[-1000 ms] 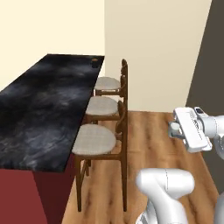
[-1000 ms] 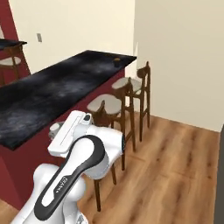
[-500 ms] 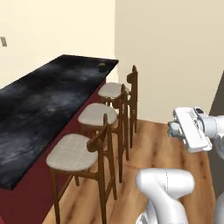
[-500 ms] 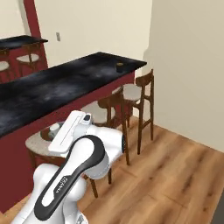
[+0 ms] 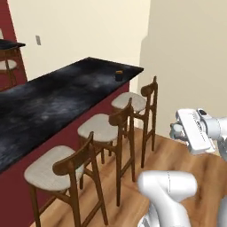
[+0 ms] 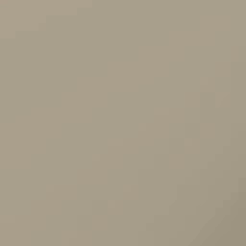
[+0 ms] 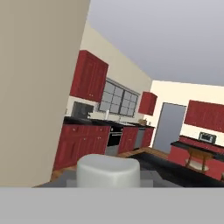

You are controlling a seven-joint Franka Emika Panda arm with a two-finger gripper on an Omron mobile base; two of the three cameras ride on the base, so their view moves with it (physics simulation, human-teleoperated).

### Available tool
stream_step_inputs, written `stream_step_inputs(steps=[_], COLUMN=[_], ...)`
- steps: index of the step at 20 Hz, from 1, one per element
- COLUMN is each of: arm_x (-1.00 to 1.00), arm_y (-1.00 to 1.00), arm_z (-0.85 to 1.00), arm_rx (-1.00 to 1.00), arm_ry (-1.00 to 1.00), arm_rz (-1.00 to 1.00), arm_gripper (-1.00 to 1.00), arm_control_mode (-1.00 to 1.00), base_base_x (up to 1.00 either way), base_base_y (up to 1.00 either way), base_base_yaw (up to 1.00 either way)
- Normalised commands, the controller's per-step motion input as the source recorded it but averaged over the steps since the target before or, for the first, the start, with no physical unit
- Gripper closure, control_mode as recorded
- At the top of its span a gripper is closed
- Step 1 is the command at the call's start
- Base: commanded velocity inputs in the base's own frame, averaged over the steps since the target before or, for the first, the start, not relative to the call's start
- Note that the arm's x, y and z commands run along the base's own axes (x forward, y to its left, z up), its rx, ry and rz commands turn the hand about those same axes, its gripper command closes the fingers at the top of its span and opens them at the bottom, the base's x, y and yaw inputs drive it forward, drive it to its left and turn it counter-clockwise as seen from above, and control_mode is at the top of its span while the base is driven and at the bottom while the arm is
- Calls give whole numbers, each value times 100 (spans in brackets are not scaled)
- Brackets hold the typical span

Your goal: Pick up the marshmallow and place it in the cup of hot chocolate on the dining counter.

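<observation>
The gripper (image 5: 176,131) is clamping the marshmallow (image 7: 108,170) between closed-in jaws, hanging well apart from the cup (image 5: 118,76), which is standing near the counter's (image 5: 53,102) far end. Three stools (image 5: 99,128) are lining the counter's side between them.

Stools: you see three wooden stools (image 5: 99,133) in a row.
Cabinets: you see red cabinets (image 7: 89,75) above a dark oven (image 7: 115,137).
</observation>
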Motion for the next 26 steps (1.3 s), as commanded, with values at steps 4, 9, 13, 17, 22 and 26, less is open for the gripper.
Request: stream_step_inputs(steps=[4, 9, 13, 17, 22, 26], arm_x=[0, 0, 0, 0, 0, 0], arm_y=[0, 0, 0, 0, 0, 0], arm_z=[0, 0, 0, 0, 0, 0], arm_rx=[0, 0, 0, 0, 0, 0], arm_ry=[0, 0, 0, 0, 0, 0], arm_rz=[0, 0, 0, 0, 0, 0], arm_gripper=[100, 100, 100, 100, 100, 100], arm_control_mode=[100, 100, 100, 100, 100, 100], base_base_x=[58, 65, 68, 64, 55, 50], base_base_y=[-100, -98, -99, -99, -100, -100], base_base_yaw=[48, 49, 49, 48, 44, 44])
